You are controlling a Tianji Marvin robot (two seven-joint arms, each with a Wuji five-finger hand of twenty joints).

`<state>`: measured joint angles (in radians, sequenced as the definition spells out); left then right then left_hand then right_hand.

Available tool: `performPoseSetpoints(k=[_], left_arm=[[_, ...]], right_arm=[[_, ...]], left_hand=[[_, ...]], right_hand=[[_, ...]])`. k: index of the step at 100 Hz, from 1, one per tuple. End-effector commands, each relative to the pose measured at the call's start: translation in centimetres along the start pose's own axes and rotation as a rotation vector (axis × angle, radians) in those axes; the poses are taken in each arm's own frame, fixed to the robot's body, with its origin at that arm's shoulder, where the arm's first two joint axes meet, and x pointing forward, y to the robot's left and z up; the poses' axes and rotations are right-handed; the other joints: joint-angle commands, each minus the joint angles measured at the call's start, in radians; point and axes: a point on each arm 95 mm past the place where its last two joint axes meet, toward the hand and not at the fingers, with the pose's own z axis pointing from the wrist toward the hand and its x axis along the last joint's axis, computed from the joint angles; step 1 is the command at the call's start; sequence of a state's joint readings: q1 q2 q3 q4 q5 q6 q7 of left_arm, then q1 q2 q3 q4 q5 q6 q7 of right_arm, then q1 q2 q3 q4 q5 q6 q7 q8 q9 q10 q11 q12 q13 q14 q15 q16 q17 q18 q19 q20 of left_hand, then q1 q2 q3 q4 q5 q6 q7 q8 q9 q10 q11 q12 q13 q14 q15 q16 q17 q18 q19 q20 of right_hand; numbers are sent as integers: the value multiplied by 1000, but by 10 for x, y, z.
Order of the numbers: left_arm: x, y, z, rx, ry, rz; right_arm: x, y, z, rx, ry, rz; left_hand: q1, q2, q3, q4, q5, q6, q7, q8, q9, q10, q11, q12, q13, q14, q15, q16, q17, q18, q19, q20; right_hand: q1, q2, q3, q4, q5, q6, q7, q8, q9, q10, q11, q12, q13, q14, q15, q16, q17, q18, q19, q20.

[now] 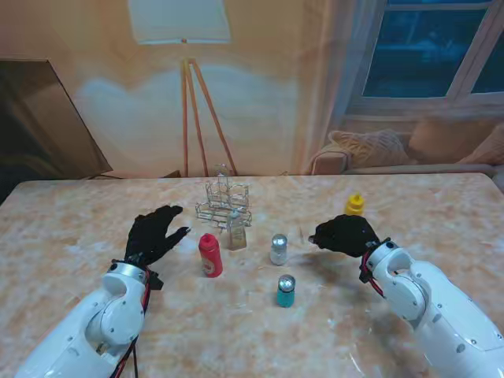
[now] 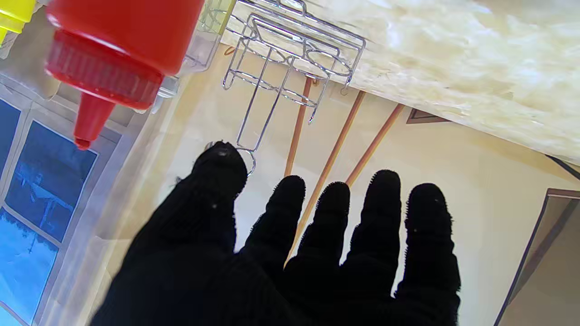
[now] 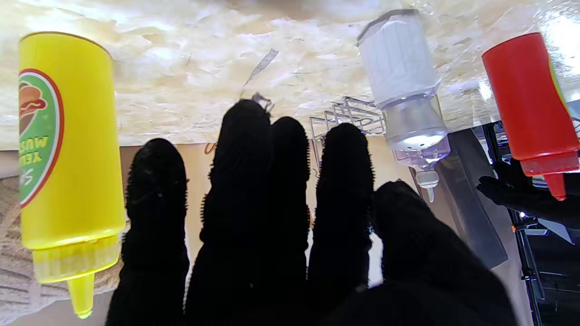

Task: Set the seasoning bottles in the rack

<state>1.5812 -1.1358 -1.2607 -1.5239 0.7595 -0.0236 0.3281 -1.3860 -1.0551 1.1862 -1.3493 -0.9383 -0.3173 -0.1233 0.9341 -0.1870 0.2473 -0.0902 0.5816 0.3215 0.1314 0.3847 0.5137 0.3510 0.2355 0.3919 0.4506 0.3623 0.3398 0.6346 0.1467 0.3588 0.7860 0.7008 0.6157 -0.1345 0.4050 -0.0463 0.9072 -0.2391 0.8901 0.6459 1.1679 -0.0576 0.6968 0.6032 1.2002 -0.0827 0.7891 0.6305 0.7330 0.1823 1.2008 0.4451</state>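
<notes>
1. Left hand (image 1: 155, 235) – fingers (image 2: 385, 199) spread apart, gripping nothing, palm toward the tabletop (image 1: 71, 236). Hovers left of the bottle cluster.
2. Right hand (image 1: 344, 234) – fingers (image 3: 247, 149) loosely together, extended, nothing between them. Sits just nearer to me than the yellow bottle (image 1: 354, 205).
3. Key relation: red bottle (image 1: 209, 255) stands upright just to the right of the left hand – long axis vertical, so a side wrap looks apt. Left hand is the nearer one for it.
4. Yellow bottle, upright, lies just beyond the right hand; right hand clearly nearer there. Touching or not – cannot tell.
5. Wire rack (image 1: 224, 201) sits farther from me, centre of the tabletop, its rings appear empty. A clear shaker (image 1: 235, 233) stands just in front of it.
6. Silver-capped shaker (image 1: 279, 250) and teal bottle (image 1: 285, 290) stand between the two hands, teal one nearest to me.
7. Judgement: no bottle racked yet; the rack lies beyond and slightly right of the red bottle.
</notes>
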Motion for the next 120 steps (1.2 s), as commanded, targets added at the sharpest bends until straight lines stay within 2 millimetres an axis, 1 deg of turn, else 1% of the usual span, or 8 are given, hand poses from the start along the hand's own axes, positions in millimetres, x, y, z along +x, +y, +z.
performPoseSetpoints(k=[1,57,72,74,80,100,110,120], left_arm=[[1,2,-1,-11,5,4],[-4,-2,-2,4,18,-4],[-4,-4,1,-25,29,-8],[-3,-4,2,-32,35,-10],[-2,-6,3,-56,60,-16],[0,-9,7,-120,94,-30],[0,-11,9,-162,107,-23],[1,-12,12,-201,122,-36]], right_arm=[[4,-6,-3,15,6,8],[3,-6,-1,19,9,9],[3,-6,-1,20,7,6],[3,-6,-1,20,6,7],[2,-6,0,21,5,10],[2,-6,1,26,5,9],[2,-6,0,26,5,8],[2,-6,0,26,5,9]], left_hand=[[33,43,-31,35,1,16,-19,-1,13,7,13,11,16,13,21,23,-5,-5,12,23],[31,35,-43,35,3,16,-19,-1,14,5,12,10,14,9,18,22,-6,-5,6,19],[19,9,-48,34,-14,21,-27,-5,-3,8,1,5,-10,8,0,14,-18,-4,-7,14],[-30,-21,31,31,-23,25,-28,-11,-11,9,-3,0,-19,6,-7,-7,-21,-8,-18,13],[-112,-64,120,19,-68,39,-44,-24,-51,19,-31,-19,-54,0,-49,-44,-36,-12,-59,-7],[-308,-158,251,-5,-179,109,-87,-73,-149,55,-132,-92,-163,6,-167,-172,-80,-12,-242,-105],[-380,-198,307,-17,-207,133,-97,-89,-173,65,-159,-111,-198,10,-192,-213,-89,-18,-303,-145],[-436,-233,368,-27,-226,139,-102,-99,-184,70,-177,-121,-213,9,-197,-232,-89,-26,-337,-172]], right_hand=[[5,9,4,-27,9,-18,2,-1,-1,1,1,1,7,-22,-4,-10,-2,0,-4,13],[5,9,1,-26,11,-18,2,1,1,0,3,1,8,-25,-2,-9,-3,1,-4,14],[6,9,1,-26,10,-20,1,1,1,0,3,1,8,-25,-2,-9,-2,0,-4,14],[5,9,1,-26,10,-20,1,1,1,1,3,1,8,-24,-2,-9,-2,0,-4,14],[6,9,1,-26,11,-17,2,1,2,2,4,1,8,-24,-1,-9,-3,1,-4,14],[5,7,1,-26,11,-20,2,1,1,0,3,1,9,-25,-1,-9,-3,1,-4,14],[5,5,3,-26,12,-19,2,1,2,1,4,1,9,-25,-1,-9,-3,1,-4,14],[5,2,5,-27,12,-20,3,0,2,0,4,1,10,-24,0,-9,-2,0,-4,14]])
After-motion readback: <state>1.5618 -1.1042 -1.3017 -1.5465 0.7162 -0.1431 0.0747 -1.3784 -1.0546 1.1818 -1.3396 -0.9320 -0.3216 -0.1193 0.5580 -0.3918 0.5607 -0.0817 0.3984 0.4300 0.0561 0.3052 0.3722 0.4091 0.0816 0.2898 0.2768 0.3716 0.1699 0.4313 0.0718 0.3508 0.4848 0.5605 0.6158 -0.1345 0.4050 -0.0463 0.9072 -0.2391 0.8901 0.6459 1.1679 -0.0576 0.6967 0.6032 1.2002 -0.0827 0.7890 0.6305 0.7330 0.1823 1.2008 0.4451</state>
